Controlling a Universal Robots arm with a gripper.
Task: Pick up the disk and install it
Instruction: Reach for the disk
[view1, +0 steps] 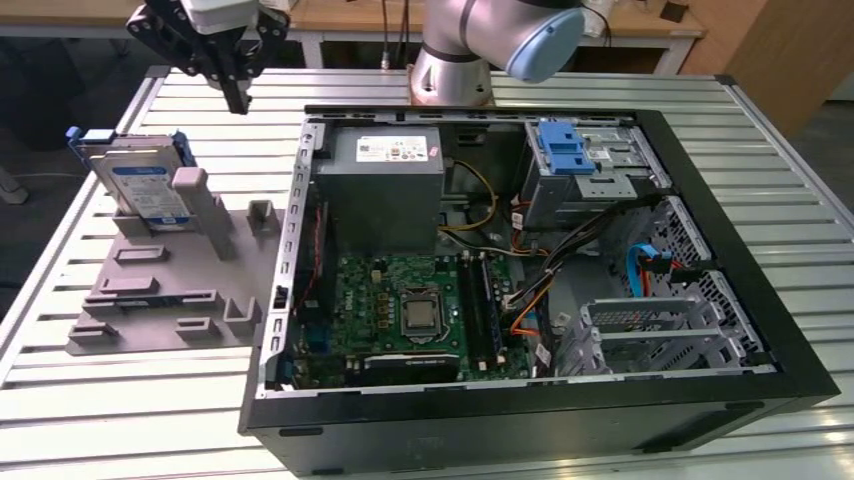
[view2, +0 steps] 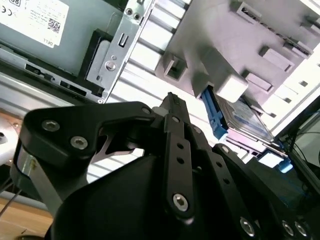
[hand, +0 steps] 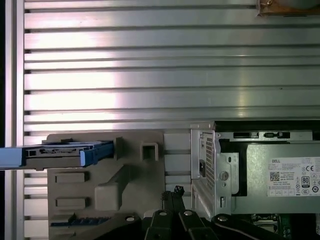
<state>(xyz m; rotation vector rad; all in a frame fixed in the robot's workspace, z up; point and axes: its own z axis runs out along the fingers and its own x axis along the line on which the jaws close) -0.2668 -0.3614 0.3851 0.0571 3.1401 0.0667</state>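
The gripper (view1: 238, 98) hangs in the air over the metal table (view1: 120, 400). Its 2 fingers are pressed close together and hold nothing. You can see the closed tips in both wrist views too (view2: 172, 102) (hand: 176, 192).

The disk (view1: 144, 183) stands up on its edge in a grey stand (view1: 160, 300), on the exterior view's left. It has a blue and white label and a blue frame around it. The gripper is near the disk but does not touch it. In the first wrist view the disk (hand: 60, 152) shows edge-on, sitting in the stand (hand: 135, 170).

Beside the stand lies a big open computer case (view1: 747, 300). Inside it are a grey box (view1: 378, 190) with a white sticker and a silver cage (view1: 594, 185) with a blue latch (view1: 567, 148).
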